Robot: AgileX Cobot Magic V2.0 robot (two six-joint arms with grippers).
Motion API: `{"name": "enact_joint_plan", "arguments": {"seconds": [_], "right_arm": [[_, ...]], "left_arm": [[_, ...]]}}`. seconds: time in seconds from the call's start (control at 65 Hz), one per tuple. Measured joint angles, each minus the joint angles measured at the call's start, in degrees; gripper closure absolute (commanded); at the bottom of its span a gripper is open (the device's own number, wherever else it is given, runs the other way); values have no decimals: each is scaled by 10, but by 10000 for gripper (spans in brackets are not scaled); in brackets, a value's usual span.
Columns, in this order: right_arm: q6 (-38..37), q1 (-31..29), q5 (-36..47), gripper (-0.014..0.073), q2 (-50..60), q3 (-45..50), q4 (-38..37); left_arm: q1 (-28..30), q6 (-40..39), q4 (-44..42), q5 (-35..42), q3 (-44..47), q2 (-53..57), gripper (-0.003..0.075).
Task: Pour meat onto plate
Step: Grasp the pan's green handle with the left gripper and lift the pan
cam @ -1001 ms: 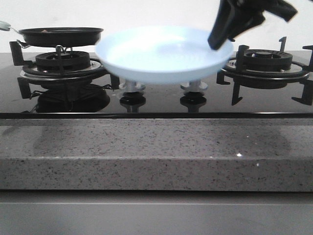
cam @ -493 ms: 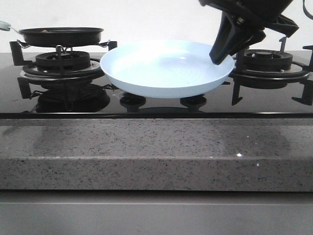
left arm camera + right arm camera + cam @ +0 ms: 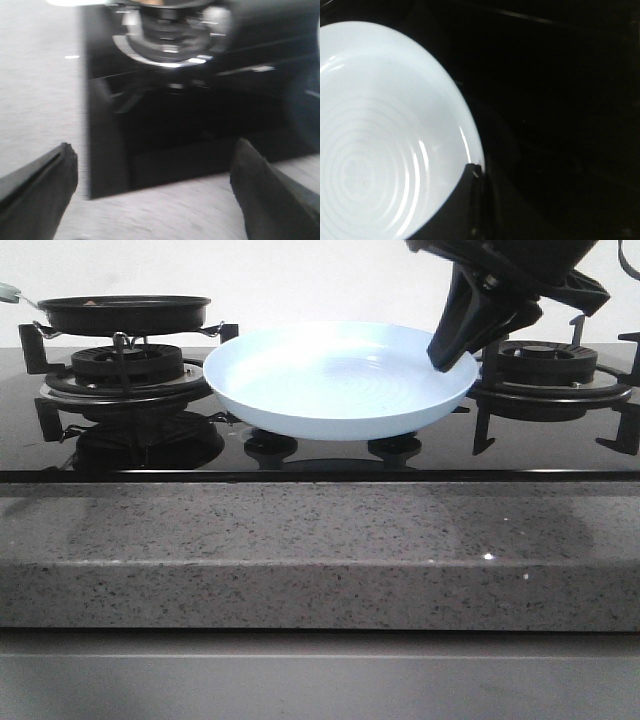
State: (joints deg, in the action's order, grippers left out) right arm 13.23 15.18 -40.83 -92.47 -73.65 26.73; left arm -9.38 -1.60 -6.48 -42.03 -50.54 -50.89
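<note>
Plate (image 3: 335,380) was held up above the black glass of the stove (image 3: 300,455), between the 2 burners, over the knobs (image 3: 270,445). Right gripper (image 3: 452,352) was clamped on its right rim, one finger (image 3: 465,200) just inside the edge. Left gripper (image 3: 150,190) hung wide open with nothing in it, above the stove's front edge and the grey speckled counter (image 3: 320,550). Black frying pan (image 3: 125,312) rested on the left burner (image 3: 125,370); the meat (image 3: 152,2) in it showed only as a blurred orange scrap.
</note>
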Motion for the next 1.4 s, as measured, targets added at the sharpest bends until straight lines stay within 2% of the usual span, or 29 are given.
{"name": "enact_joint_plan", "arguments": {"seconds": [0.139,0.262,0.431,0.631,0.8,1.093,1.262,1.401], "right_arm": [[0,0,0,713,0,0,0],[0,0,0,713,0,0,0],[0,0,0,713,0,0,0],[0,0,0,713,0,0,0],[0,0,0,713,-1,0,0],[0,0,0,713,-1,0,0],[0,0,0,713,-1,0,0],[0,0,0,713,-1,0,0]], "left_arm": [[79,0,17,6,-30,-46,111],[151,30,84,11,-53,-85,111],[230,138,260,14,-84,-142,114],[292,256,450,5,-117,-216,114],[312,333,609,-4,-133,-283,114],[312,446,870,-36,-138,-404,114],[312,491,994,-52,-138,-464,114],[312,511,1045,-75,-153,-504,114]]}}
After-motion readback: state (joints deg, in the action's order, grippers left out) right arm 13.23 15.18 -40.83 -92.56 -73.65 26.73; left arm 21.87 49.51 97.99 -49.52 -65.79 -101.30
